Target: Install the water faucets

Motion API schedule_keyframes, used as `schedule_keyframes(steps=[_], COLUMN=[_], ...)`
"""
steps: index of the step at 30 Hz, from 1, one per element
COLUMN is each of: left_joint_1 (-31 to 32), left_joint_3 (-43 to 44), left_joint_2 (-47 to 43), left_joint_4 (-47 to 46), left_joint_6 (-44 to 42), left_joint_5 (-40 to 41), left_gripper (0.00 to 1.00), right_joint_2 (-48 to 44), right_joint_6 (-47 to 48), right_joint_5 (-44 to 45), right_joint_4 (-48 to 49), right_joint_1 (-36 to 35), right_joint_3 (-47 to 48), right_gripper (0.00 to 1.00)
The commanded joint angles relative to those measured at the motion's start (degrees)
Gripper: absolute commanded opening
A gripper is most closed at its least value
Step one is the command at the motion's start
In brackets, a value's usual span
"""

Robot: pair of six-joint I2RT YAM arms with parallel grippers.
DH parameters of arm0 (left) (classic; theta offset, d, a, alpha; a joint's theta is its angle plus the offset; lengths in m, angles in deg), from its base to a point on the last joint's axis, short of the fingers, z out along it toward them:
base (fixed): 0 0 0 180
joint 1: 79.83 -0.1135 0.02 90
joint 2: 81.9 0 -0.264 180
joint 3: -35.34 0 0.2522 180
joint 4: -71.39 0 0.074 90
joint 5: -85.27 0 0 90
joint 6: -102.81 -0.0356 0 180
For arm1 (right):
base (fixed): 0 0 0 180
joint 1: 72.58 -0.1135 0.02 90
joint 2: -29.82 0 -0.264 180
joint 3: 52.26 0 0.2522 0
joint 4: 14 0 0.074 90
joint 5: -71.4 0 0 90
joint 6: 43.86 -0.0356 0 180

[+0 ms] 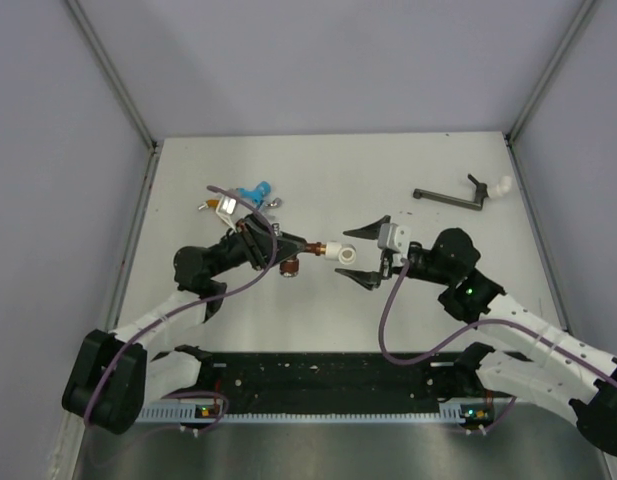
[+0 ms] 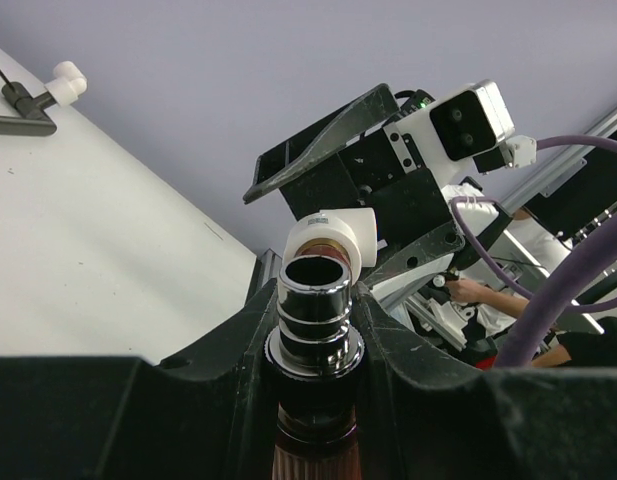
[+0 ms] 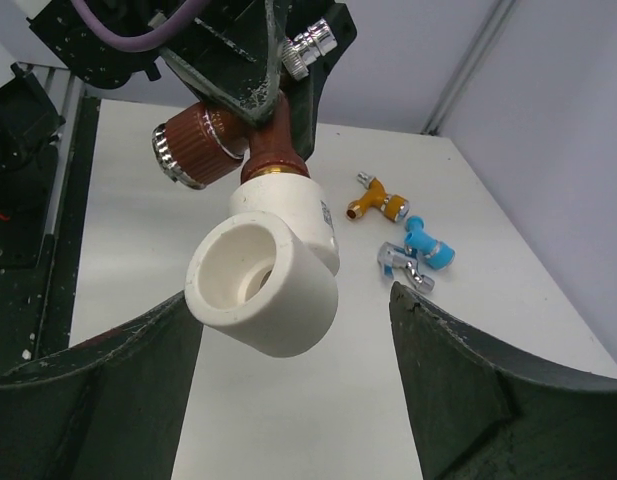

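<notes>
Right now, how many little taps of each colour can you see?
Red-brown tap: 1
Orange tap: 1
Light blue tap: 1
Grey tap: 1
Total: 4

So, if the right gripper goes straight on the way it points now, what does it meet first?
The white plastic elbow fitting, on the dark red-brown faucet that the left gripper holds. It sits just ahead, between the right gripper's open fingers; the gap is unclear.
</notes>
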Motion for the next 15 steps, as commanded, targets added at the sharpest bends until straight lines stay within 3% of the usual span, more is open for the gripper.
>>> schedule_keyframes(steps=[1, 9, 15], left_joint_1=[0.6, 1.0, 1.7], left_joint_3=[2.8, 3.4, 3.9], left_joint_2=[-1.9, -2.6, -3.2], left_joint_4=[-1.4, 2.0, 4.2], left_joint_6=[-1.5, -3.2, -4.5], left_joint_5=[0.7, 1.3, 1.8], left_gripper=[0.0, 0.0, 0.0], right_joint_2=[-1.0, -0.7, -0.2], right_joint_6=[-1.3, -2.1, -2.7], right_joint_5=[-0.5, -2.9, -3.4], right_joint_4=[4.0, 3.9, 4.4], right_joint_1=[0.4, 0.3, 0.5], right_joint_3=[2.7, 3.3, 3.4], right_gripper=[0.73, 0.61, 0.42])
